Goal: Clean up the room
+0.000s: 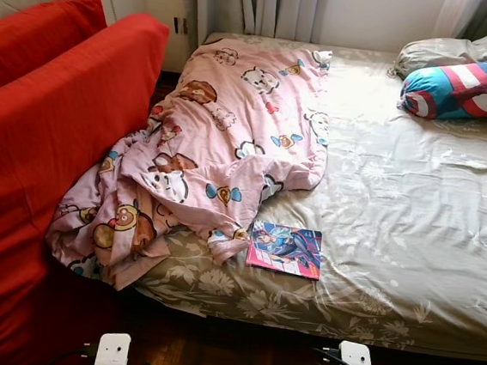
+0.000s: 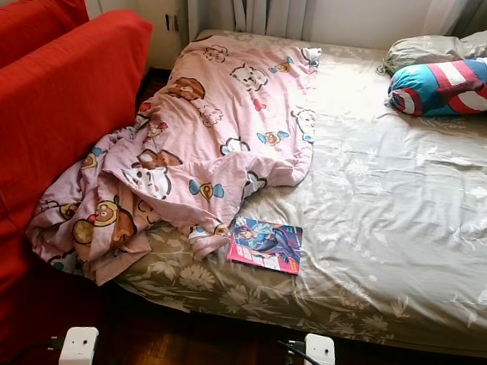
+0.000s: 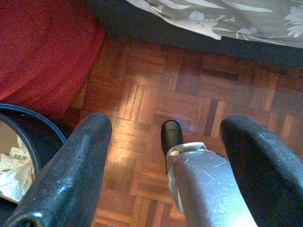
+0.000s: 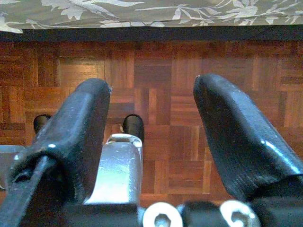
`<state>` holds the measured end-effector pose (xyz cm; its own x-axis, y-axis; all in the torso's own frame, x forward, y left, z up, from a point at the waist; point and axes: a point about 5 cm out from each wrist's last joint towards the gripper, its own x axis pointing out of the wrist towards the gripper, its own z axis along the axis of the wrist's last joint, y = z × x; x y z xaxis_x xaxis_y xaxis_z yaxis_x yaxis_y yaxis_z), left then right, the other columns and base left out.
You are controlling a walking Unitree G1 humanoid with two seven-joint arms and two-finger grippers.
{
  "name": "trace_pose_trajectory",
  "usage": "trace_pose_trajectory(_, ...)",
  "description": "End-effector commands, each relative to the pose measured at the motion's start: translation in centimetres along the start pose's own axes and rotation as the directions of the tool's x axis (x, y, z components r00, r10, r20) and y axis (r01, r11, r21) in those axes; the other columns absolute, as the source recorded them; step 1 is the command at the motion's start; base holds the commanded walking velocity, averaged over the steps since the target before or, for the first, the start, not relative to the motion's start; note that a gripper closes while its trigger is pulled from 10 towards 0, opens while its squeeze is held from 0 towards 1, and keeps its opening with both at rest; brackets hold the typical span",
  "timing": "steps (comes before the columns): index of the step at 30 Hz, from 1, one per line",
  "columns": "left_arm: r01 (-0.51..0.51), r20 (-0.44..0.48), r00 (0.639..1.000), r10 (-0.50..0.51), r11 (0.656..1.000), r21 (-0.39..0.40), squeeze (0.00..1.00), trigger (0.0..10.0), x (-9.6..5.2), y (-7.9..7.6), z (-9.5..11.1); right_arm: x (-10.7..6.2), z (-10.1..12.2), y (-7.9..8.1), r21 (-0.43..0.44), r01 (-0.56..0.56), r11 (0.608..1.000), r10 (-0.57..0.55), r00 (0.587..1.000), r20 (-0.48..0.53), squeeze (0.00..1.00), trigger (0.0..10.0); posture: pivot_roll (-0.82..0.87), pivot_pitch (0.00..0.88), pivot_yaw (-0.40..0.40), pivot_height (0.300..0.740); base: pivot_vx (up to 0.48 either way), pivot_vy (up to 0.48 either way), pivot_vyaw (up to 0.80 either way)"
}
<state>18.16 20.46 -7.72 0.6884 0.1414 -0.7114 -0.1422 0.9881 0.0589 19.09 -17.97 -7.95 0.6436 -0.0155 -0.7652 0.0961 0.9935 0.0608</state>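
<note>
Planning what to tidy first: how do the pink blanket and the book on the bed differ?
The pink blanket is large, crumpled and spills over the bed's left edge toward the red cushions; the book is small, flat and lies wholly on the sheet near the front edge. The blanket is pale with cartoon prints; the book's cover is bright blue and pink. They touch.
</note>
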Motion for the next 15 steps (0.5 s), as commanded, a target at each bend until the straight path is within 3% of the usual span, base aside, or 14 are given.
trace_pose_trajectory(1, -0.002, -0.020, 1.000, 0.002, 1.000, -0.001, 0.00, 10.0, -0.20, 0.28, -0.64, -0.11, -0.47, -0.02, 0.015, -0.001, 1.000, 0.001, 1.000, -0.013, 0.00, 10.0, -0.02, 0.117, -0.007, 0.740, 0.255, 0.000, 0.00)
trace_pose_trajectory(15, 0.000, -0.019, 1.000, 0.000, 1.000, -0.004, 0.00, 10.0, -0.20, 0.28, -0.63, -0.10, -0.46, -0.01, 0.009, -0.006, 1.000, 0.006, 1.000, -0.015, 0.00, 10.0, -0.02, 0.119, -0.007, 0.740, 0.263, 0.000, 0.00)
